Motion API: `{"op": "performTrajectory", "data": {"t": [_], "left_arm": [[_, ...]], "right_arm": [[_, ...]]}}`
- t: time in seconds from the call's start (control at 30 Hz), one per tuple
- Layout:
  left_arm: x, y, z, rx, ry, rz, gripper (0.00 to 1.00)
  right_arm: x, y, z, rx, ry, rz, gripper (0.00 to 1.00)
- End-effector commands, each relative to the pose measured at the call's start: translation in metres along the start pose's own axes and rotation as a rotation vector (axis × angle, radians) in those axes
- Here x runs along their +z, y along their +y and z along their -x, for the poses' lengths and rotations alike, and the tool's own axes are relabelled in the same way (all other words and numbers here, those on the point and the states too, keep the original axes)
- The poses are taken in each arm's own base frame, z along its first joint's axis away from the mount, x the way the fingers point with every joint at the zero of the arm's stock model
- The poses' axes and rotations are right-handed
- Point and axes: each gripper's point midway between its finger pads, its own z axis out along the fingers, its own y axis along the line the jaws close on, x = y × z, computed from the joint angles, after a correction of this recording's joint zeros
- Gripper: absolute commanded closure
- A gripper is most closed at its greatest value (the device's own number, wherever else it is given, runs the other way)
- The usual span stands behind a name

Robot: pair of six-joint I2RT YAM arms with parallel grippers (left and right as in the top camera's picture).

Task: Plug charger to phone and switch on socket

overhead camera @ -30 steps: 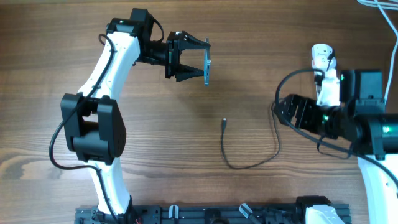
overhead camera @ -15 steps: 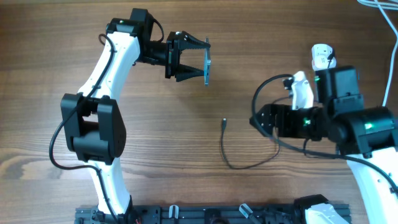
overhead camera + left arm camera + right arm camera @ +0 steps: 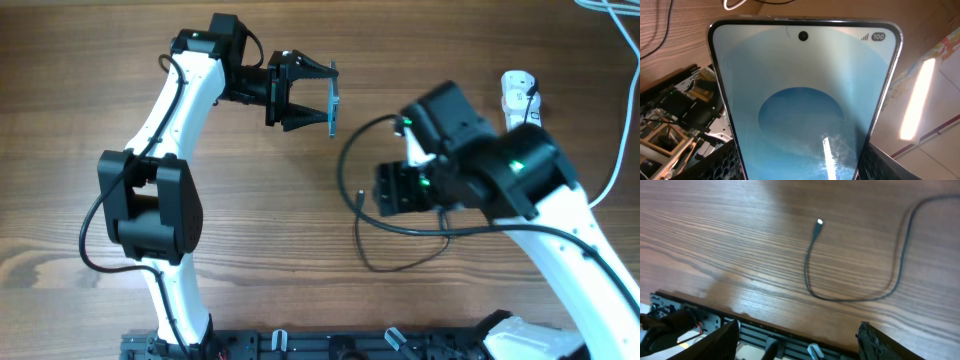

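My left gripper [image 3: 322, 100] pinched the phone [image 3: 805, 110] on edge above the table [image 3: 260, 250]. My right gripper [image 3: 797, 329] moved, spread, high above the charger [image 3: 818, 223] tip lying there. I feared a skewed grab would leave the tip misaligned with the phone.

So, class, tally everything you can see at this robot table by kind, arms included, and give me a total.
Phone: 1
Black charger cable: 1
White power strip: 1
White cord: 1
Robot arms (left arm, right arm): 2
Total: 6
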Motion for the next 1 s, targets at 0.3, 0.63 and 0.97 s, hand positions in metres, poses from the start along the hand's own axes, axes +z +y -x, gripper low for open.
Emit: {"op": "performTrajectory", "data": {"t": [0.3, 0.63, 0.97], "left_arm": [[-0.004, -0.022, -0.019, 0.054, 0.025, -0.046, 0.35], [-0.004, -0.022, -0.019, 0.054, 0.025, -0.046, 0.35], [-0.004, -0.022, -0.019, 0.049, 0.026, -0.047, 0.37]], "right_arm": [[-0.021, 0.082, 0.059, -0.043, -0.313, 0.003, 0.17], [-0.022, 0.086, 0.102, -0.007, -0.493, -0.05, 0.17], [-0.001, 0.077, 0.125, 0.067, -0.553, -0.162, 0.25]]}}
